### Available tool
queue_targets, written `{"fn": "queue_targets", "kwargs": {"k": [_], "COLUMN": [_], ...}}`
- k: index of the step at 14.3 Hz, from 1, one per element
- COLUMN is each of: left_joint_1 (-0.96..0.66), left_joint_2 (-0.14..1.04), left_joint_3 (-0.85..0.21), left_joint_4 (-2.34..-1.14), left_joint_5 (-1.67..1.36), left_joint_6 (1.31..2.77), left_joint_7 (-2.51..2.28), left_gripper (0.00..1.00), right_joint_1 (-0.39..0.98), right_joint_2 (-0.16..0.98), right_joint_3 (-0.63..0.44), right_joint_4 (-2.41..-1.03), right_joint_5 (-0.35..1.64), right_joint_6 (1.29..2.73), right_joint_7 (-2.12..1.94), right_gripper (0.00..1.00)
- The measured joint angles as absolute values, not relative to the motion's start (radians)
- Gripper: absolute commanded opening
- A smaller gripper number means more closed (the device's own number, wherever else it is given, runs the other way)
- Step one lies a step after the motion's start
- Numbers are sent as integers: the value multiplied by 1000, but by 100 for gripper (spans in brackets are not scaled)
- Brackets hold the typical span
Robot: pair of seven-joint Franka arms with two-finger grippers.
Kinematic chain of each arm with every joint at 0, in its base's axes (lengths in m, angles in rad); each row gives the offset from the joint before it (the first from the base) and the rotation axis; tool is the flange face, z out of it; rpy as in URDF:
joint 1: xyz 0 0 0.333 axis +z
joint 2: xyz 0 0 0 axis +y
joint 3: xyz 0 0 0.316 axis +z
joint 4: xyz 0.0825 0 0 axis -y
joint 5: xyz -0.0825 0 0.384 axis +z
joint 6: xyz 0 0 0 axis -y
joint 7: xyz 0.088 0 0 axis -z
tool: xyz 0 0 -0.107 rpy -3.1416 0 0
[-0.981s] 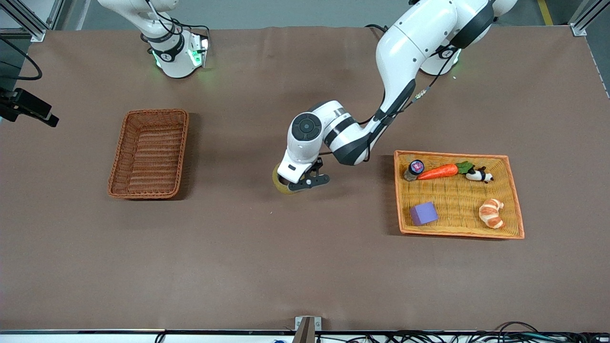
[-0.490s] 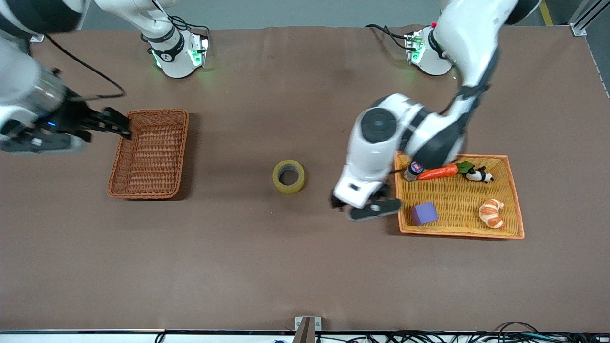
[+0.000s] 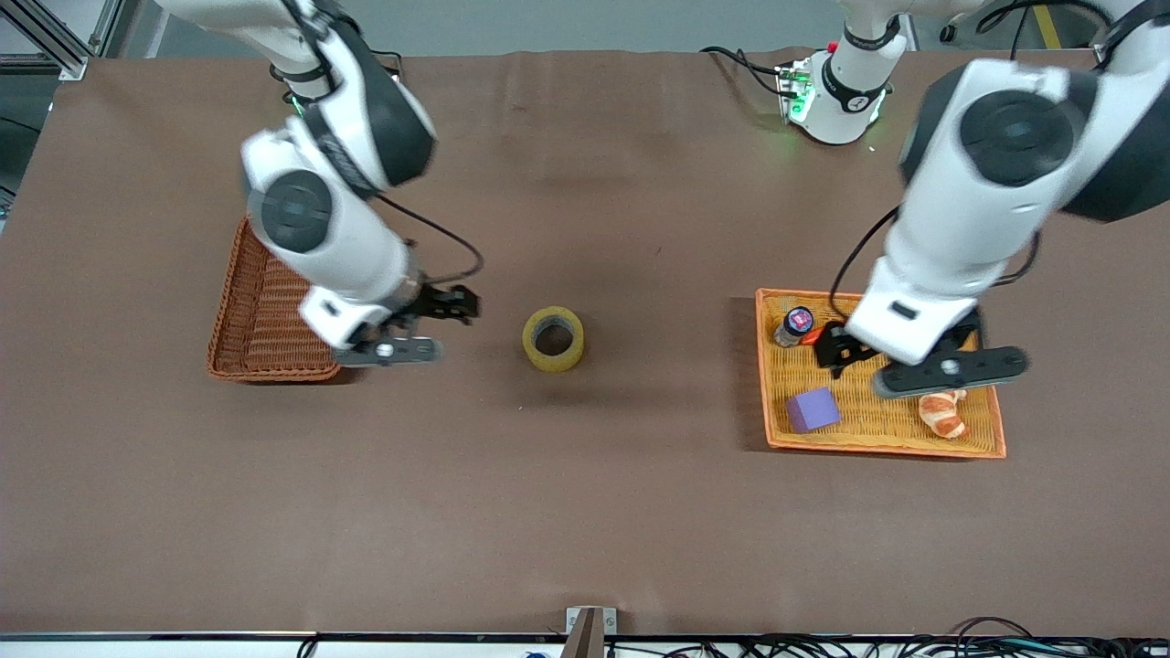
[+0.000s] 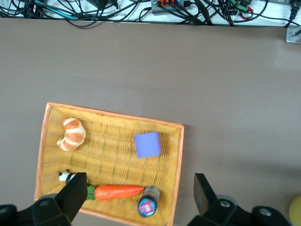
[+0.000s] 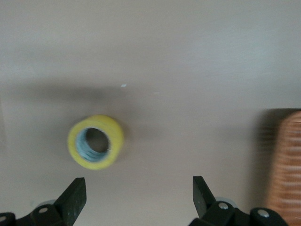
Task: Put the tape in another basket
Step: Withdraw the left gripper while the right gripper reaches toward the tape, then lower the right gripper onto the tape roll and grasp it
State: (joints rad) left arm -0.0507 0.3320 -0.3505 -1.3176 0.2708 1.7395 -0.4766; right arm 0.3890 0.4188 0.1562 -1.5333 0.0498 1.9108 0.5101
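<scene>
The tape [image 3: 553, 338] lay flat on the bare bench [image 3: 585, 512], between the basket [image 3: 260, 320] and the orange tray [image 3: 992, 429], touching neither. The right gripper [image 3: 416, 334] hung with fingers spread over the bench just beside the basket, holding nothing. The left gripper [image 3: 905, 361] hovered, also spread and holding nothing, over the tray with its croissant [image 3: 941, 413] and purple block [image 3: 813, 409].

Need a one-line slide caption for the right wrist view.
Open right gripper over bare table between the flat-lying tape and the basket.
</scene>
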Motion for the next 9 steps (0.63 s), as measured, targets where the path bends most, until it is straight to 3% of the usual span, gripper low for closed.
{"fn": "queue_targets", "kwargs": {"k": [4,9], "left_joint_1": [30,-50], "left_joint_2": [247,90], "left_joint_3": [-323,-80], "left_joint_4": [-1321,-1423], "left_joint_5": [190,54], "left_joint_6": [1643,1581], "left_joint_7": [-311,-117], "left_gripper": [100,100], "right_joint_1": [490,539], "right_joint_2": [569,650], "right_joint_3": [156,156], "right_joint_4": [-1546,-1638], "right_joint_5": [28,-43], "right_joint_6": [2064,2229], "right_joint_7": [592,628], "right_gripper": [100,100]}}
